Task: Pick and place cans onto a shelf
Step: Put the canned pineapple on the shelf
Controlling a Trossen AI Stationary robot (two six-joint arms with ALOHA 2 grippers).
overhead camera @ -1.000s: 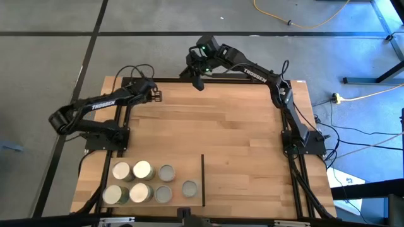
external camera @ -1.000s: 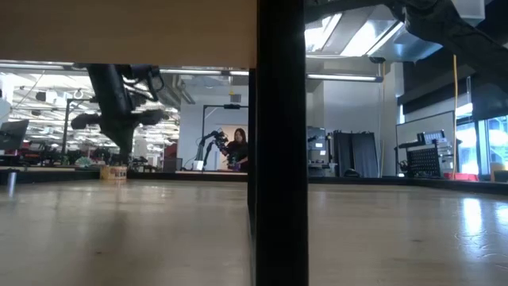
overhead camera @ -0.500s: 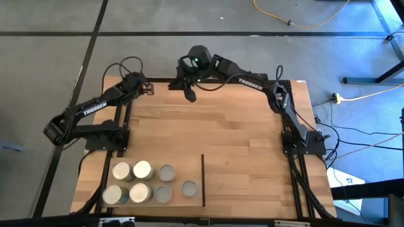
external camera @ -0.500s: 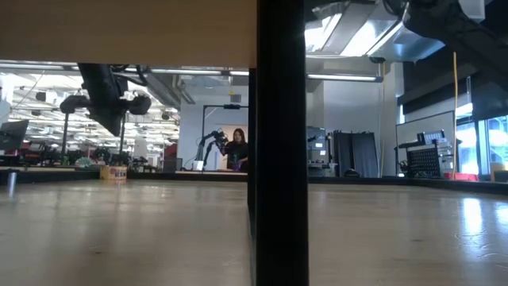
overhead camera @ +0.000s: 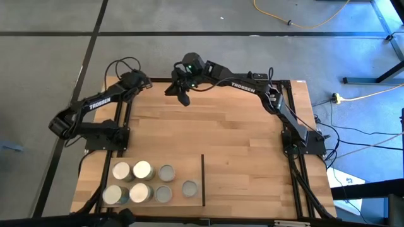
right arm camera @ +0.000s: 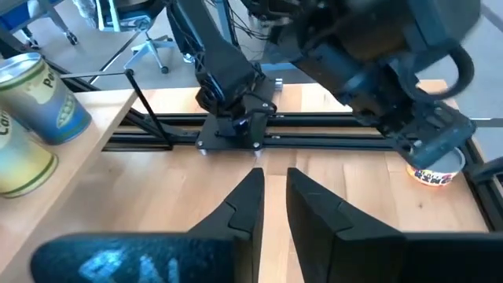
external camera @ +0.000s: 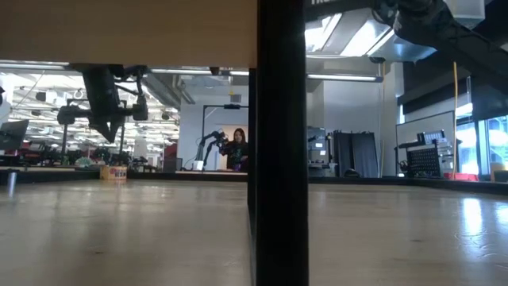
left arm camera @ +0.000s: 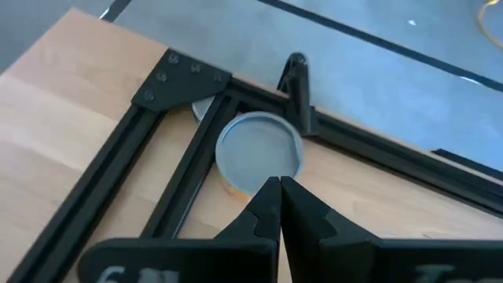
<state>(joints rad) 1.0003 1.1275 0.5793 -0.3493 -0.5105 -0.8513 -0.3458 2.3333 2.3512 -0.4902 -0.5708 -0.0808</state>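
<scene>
Left dark two-finger gripper (left arm camera: pixel 279 206) hung over grey-topped can (left arm camera: pixel 258 151) at far left table corner, fingers closed, empty. Right gripper (right arm camera: pixel 271 206) nearly closed, empty. Pale-wood shelf (overhead camera: pixel 265 183) holding cans. Reach step judged; opening needed before grasp.

The high camera is looking straight down, taking in the whole table (overhead camera: pixel 208 126), both arms and the floor around it. The low camera is sitting at table-top height, facing level across the boards into the room, with a black post (external camera: pixel 281 143) close up and filling the middle. The left wrist camera is looking steeply down, very near, at a can (left arm camera: pixel 258 148) by the frame (left arm camera: pixel 169 79) at a far table corner. The right wrist camera is facing across the table toward the left arm's base (right arm camera: pixel 234 98); it is sharing that can (right arm camera: pixel 437 167) with the left wrist view.
</scene>
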